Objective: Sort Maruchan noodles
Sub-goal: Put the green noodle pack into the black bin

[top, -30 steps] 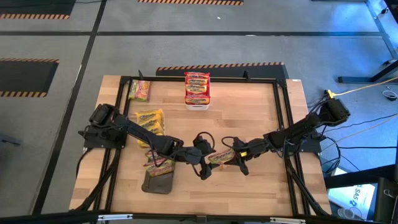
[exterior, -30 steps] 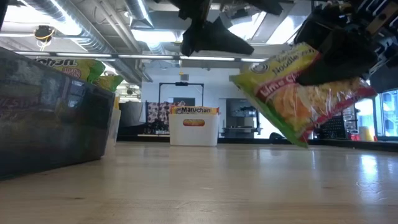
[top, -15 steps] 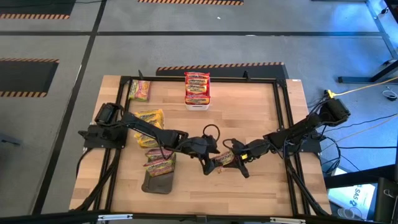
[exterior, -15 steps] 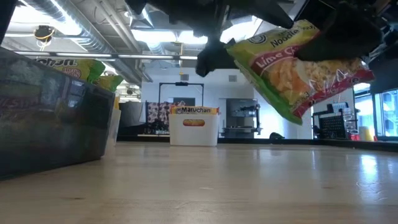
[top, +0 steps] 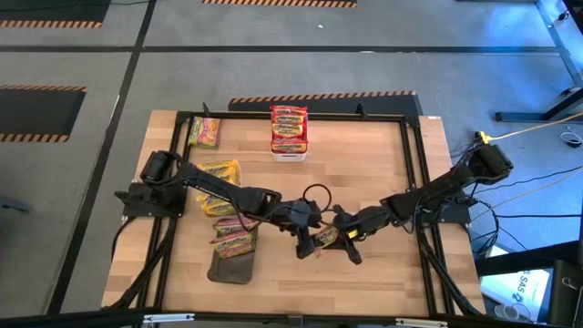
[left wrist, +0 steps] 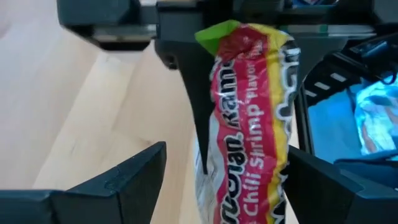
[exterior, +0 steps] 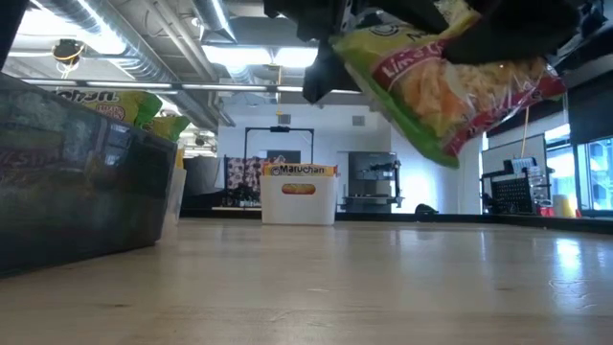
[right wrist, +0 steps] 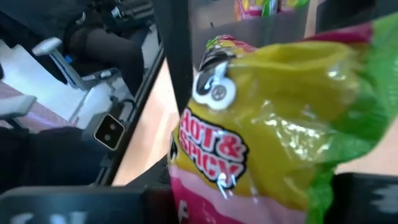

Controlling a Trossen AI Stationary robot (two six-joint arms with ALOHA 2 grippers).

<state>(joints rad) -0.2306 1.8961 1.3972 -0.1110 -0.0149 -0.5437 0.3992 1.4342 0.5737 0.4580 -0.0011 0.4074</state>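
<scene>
One Maruchan packet (top: 325, 239), yellow with a green edge and a pink-red band, hangs in the air over the table's near middle. My right gripper (top: 340, 239) reaches in from the right and is shut on it. My left gripper (top: 305, 240) comes from the left and is open. In the left wrist view its two fingers stand on either side of the packet (left wrist: 249, 124); I cannot tell whether they touch it. The low view shows the packet (exterior: 441, 86) high above the wood. My right gripper holds the packet pinched between its fingers, coming level from the table's right. The dark fingers (exterior: 517, 34) sit on the packet's upper right part (exterior: 488, 67). In the right wrist view the packet (right wrist: 273, 124) hides the fingertips. The packet is lifted clear and tilted.
A white bin (top: 289, 153) with red-orange packets stands at the far middle. A green-pink packet (top: 205, 132) lies at the far left, yellow packets (top: 220, 175) left of centre. A dark tray (top: 230, 267) with more packets (top: 234, 240) sits at the near left. Bare wood lies to the right.
My left gripper has stayed near the held packet and has its open fingers around it. My right gripper has carried the packet a little toward the left arm, and in the low view the packet has risen.
</scene>
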